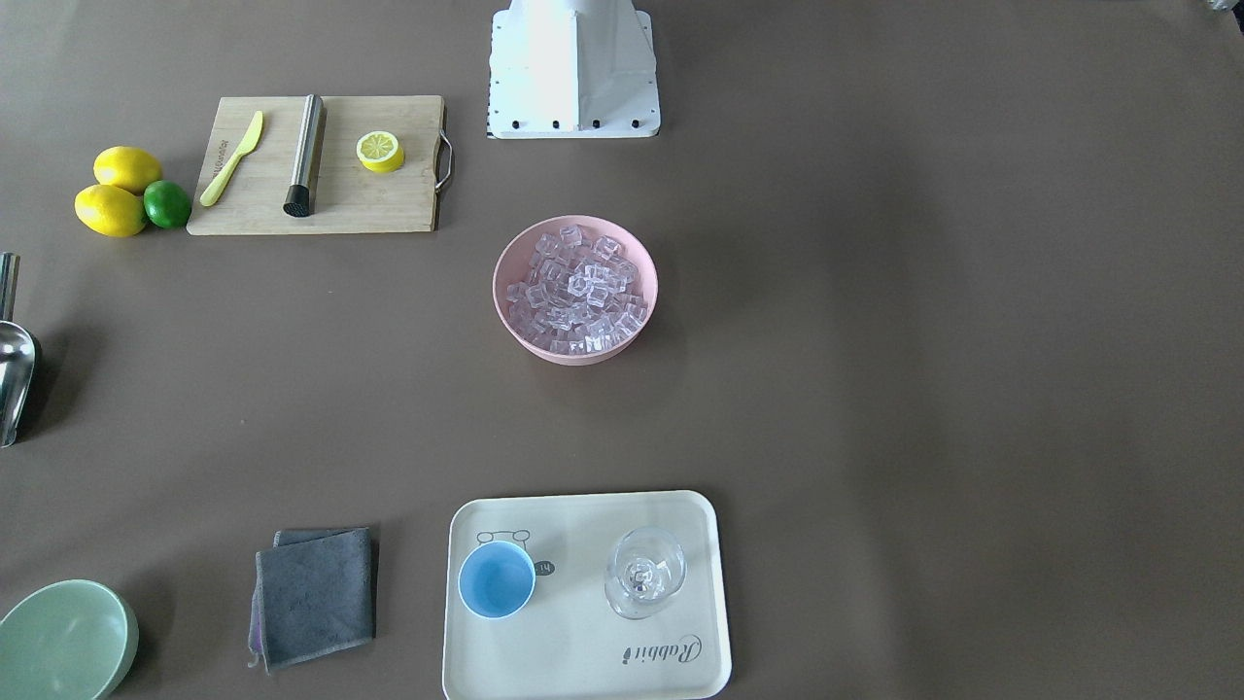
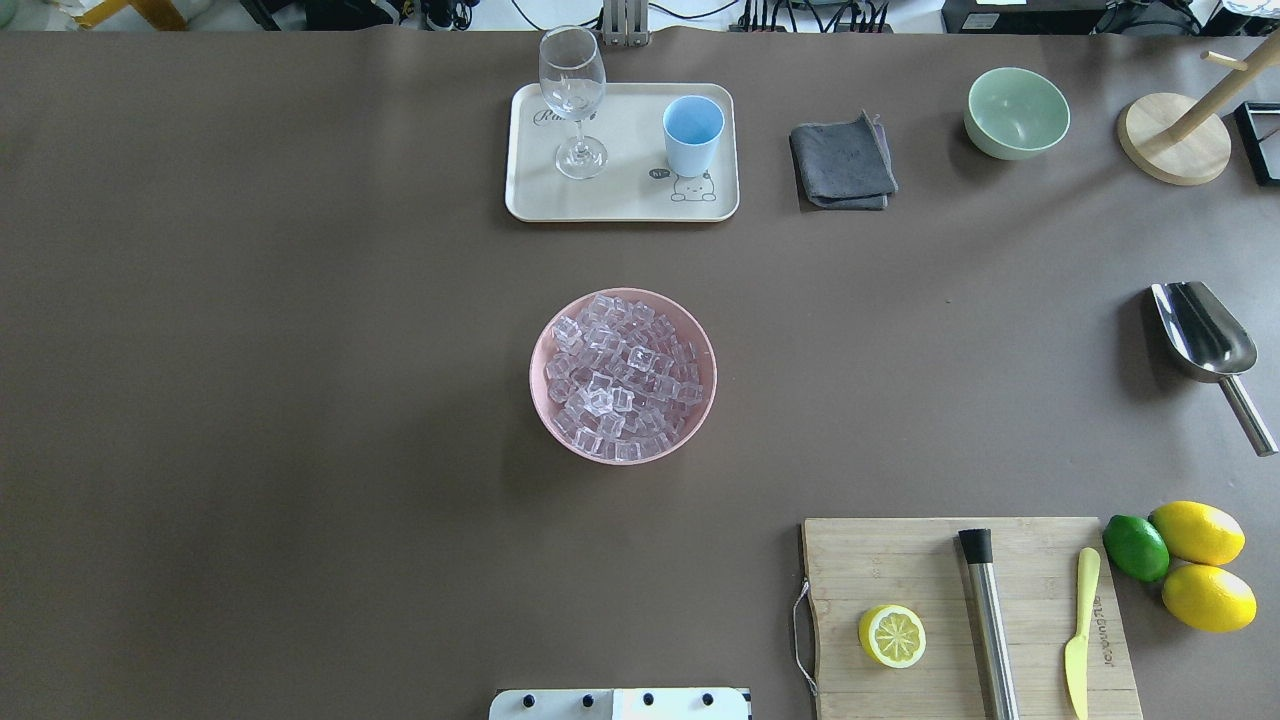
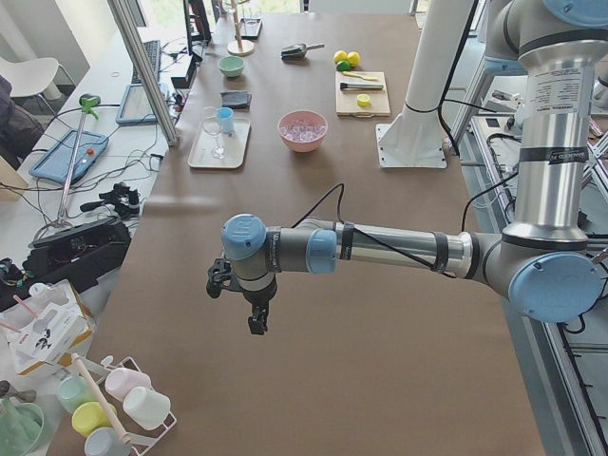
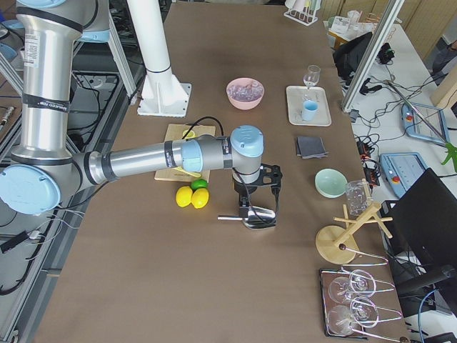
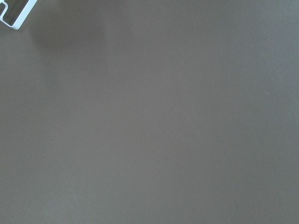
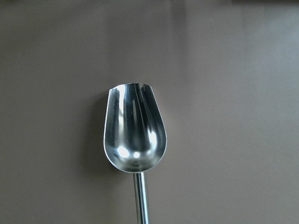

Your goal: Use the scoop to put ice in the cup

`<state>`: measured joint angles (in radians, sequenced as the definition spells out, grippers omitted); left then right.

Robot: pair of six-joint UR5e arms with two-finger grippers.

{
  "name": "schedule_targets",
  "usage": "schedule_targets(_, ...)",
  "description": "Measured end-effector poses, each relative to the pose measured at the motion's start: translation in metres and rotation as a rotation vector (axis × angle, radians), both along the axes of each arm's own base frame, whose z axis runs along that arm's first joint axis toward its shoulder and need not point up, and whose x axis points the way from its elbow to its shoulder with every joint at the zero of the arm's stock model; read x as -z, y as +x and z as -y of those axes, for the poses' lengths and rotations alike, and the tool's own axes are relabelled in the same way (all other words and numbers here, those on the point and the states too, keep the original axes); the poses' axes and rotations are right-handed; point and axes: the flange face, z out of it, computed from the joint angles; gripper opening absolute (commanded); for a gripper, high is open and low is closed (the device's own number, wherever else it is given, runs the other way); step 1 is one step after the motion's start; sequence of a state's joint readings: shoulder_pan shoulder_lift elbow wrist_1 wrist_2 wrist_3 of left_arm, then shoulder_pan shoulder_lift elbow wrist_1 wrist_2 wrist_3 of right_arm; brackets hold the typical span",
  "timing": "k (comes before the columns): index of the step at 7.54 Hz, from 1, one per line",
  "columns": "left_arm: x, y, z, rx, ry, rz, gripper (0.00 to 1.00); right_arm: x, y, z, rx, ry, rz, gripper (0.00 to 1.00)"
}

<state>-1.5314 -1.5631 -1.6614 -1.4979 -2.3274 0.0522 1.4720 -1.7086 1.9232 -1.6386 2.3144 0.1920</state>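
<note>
The ice (image 2: 622,375) fills a pink bowl (image 2: 545,345) at mid-table. The light blue cup (image 2: 693,133) stands empty on a cream tray (image 2: 620,205) at the far side. The silver scoop (image 2: 1205,335) lies on the table at the right and fills the right wrist view (image 6: 135,135). My right gripper (image 4: 244,199) hangs high above the scoop (image 4: 253,216). My left gripper (image 3: 242,304) hovers over bare table, far from the bowl. Both show only in the side views; the right one is open, but I cannot tell whether the left one is open or shut.
A clear stemmed glass (image 2: 573,95) shares the tray. A grey cloth (image 2: 842,162), a green bowl (image 2: 1016,112) and a wooden stand (image 2: 1175,150) are at the far right. A cutting board (image 2: 960,620) with a lemon half, a steel cylinder and a knife is near right, with lemons (image 2: 1200,565) beside it.
</note>
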Motion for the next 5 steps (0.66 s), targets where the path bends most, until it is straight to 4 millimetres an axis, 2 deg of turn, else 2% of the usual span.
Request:
schedule_targets(2,0.013,0.002,0.001,-0.004,0.025,-0.003,0.99,0.012,-0.005,0.0,-0.009,0.007,0.003,1.0)
schedule_targets(5,0.067,0.008,-0.004,-0.015,0.133,-0.014,0.99,0.009,-0.022,-0.002,-0.004,-0.034,0.001,1.0)
